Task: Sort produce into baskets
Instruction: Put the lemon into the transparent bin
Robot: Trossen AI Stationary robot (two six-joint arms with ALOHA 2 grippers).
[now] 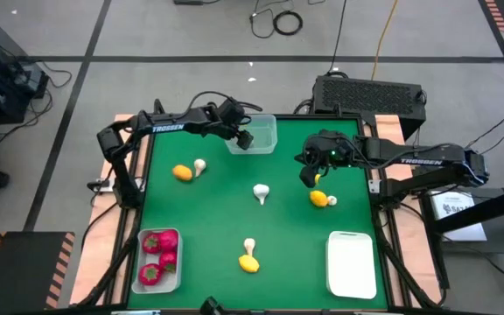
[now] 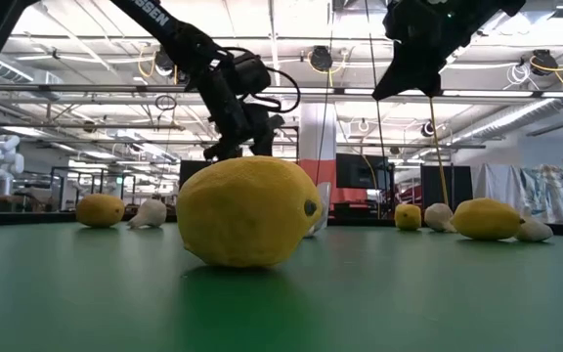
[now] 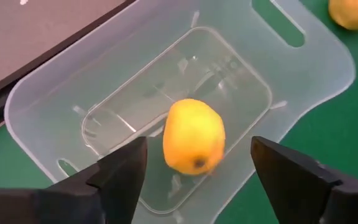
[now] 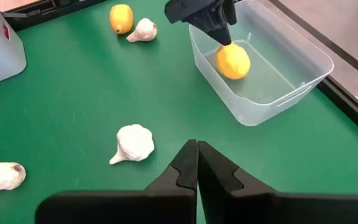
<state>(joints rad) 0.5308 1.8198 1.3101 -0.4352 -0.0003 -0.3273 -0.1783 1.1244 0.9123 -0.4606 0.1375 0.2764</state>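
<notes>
One lemon [image 3: 193, 136] in the clear basket below open left jaws.

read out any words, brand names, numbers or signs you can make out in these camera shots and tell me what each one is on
"TROSSEN": white letters on the left arm, high view.
"TROSSEN": white letters on the right arm, high view.
Letters ending in "SSEN": on the arm at the top left of the low view, partly cut off.
White sheet beside the right arm: print too small to read.
No text shows on the baskets or the produce.
</notes>
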